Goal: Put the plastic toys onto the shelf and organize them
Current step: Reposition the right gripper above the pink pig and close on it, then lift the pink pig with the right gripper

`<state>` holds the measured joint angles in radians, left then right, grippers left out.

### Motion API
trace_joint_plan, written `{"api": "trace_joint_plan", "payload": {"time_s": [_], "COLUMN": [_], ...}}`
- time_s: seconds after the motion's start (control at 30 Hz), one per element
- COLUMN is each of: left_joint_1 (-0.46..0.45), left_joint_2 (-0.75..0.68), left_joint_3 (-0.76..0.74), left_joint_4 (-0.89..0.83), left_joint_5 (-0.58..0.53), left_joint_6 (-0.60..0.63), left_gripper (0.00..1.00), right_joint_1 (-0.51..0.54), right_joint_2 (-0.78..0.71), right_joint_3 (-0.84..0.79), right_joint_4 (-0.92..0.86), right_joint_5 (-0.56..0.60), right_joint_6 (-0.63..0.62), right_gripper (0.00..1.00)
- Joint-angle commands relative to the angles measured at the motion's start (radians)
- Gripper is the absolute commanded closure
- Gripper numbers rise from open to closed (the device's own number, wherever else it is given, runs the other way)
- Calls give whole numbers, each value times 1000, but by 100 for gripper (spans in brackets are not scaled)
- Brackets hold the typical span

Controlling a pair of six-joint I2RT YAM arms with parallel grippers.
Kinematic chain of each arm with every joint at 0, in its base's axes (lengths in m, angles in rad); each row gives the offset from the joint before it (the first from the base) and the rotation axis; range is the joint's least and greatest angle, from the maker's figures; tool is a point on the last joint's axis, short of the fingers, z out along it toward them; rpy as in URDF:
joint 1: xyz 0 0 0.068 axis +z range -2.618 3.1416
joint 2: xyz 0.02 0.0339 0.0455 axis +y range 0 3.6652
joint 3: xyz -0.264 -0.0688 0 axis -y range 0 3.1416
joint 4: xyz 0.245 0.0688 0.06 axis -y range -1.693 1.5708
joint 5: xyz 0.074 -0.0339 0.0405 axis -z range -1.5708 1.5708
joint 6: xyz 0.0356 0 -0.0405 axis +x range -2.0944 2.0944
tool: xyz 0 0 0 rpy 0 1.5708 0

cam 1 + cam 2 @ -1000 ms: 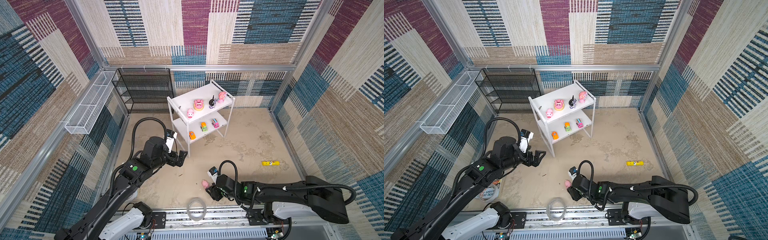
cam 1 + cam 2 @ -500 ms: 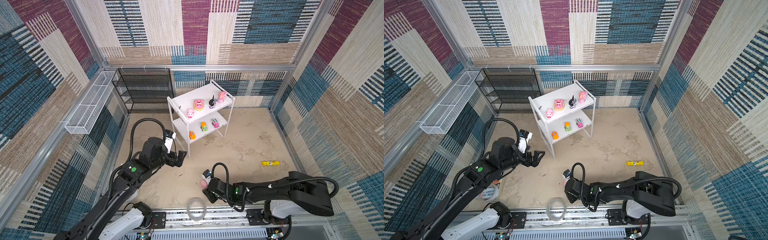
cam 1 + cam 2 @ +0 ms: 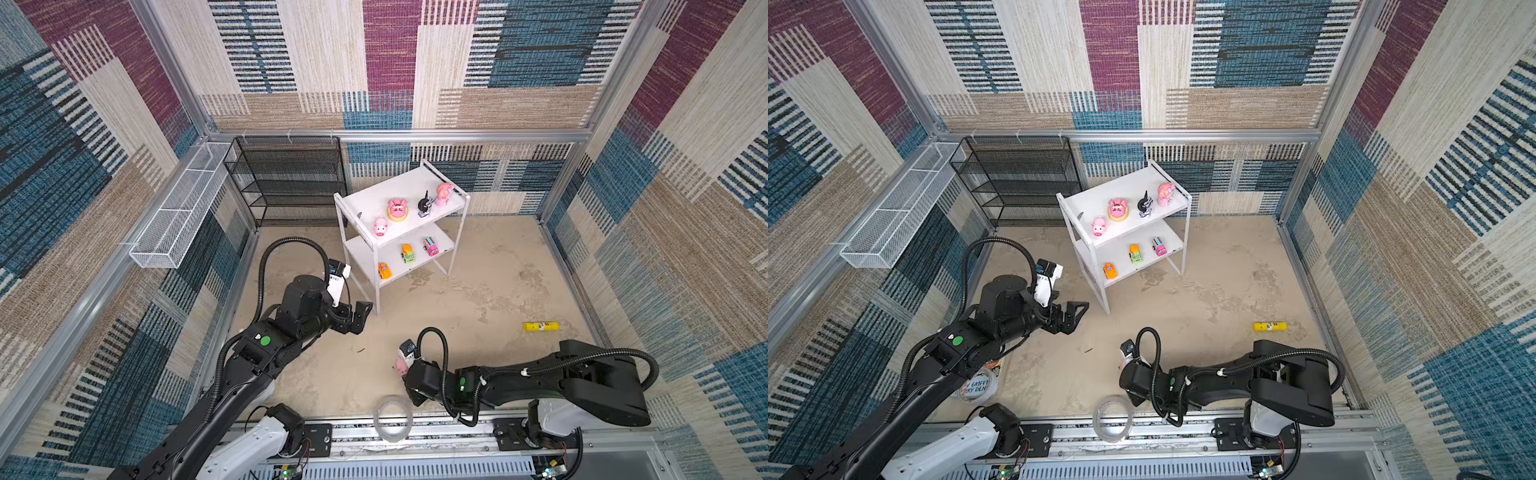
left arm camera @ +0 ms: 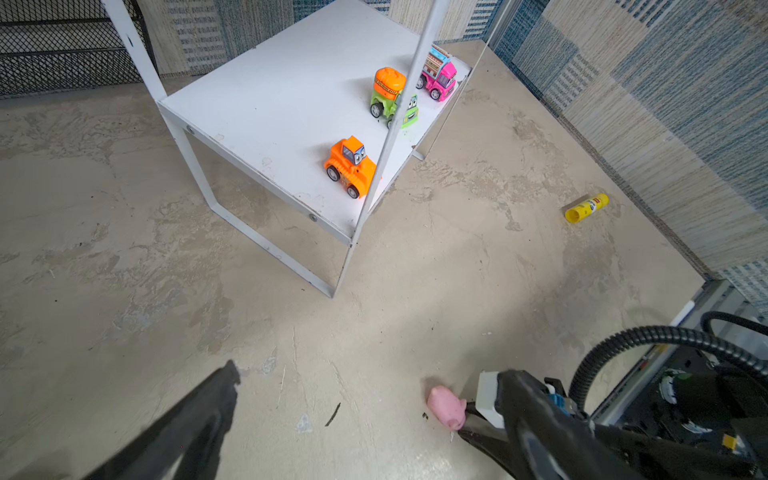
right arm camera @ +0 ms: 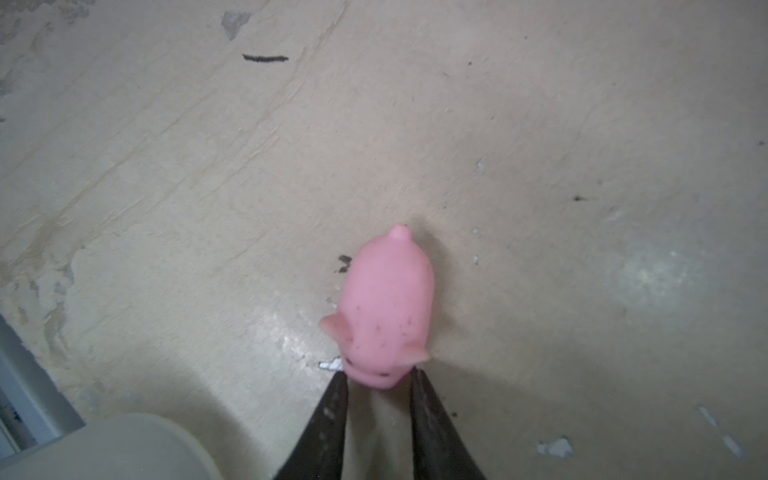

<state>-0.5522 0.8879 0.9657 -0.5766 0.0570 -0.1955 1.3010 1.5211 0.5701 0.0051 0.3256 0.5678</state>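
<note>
A small pink pig (image 5: 384, 307) lies on the floor near the front, also seen in a top view (image 3: 400, 365) and in the left wrist view (image 4: 446, 407). My right gripper (image 5: 378, 376) is shut on its snout end, one finger on each side. My left gripper (image 3: 361, 316) hangs open and empty above the floor, by the front leg of the white shelf (image 3: 374, 199). The top board carries a pig (image 3: 380, 227), a pink bear (image 3: 397, 208), a black-white figure (image 3: 424, 205) and a pink figure (image 3: 444, 193). Three cars stand on the lower board: orange (image 3: 384, 270), green-orange (image 3: 407, 253), pink (image 3: 430, 246).
A yellow tube (image 3: 540, 327) lies on the floor at the right. A black mesh rack (image 3: 291, 183) stands at the back left beside a white wire basket (image 3: 178, 208) on the wall. A clear ring (image 3: 392, 417) rests at the front edge, and a lettered tub (image 3: 978, 384) sits under my left arm.
My right gripper has slid left along the floor to the pink pig and closed its fingers on the snout end. The left arm has barely moved and stays open.
</note>
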Motion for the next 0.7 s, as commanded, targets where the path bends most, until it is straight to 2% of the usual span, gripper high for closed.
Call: {"api": "trace_joint_plan", "payload": {"time_s": [0.0, 0.27, 0.43, 0.67], "left_joint_1": [2, 3, 3, 5], "left_joint_2": [-2, -2, -1, -6], "left_joint_3": [1, -2, -2, -2], "left_joint_4": [9, 9, 8, 6], "left_joint_5": [5, 4, 7, 4], "left_joint_6": [26, 27, 27, 29], "left_gripper": [1, 1, 1, 1], "right_joint_1": [0, -1, -1, -8], "right_joint_2": [3, -3, 11, 46], "right_joint_3": [-1, -15, -5, 14], "right_joint_4": [-47, 5, 31, 38], "right_joint_5": [29, 2, -28, -16], "right_joint_6": [17, -13, -32, -20], "right_gripper": [73, 79, 68, 67]}}
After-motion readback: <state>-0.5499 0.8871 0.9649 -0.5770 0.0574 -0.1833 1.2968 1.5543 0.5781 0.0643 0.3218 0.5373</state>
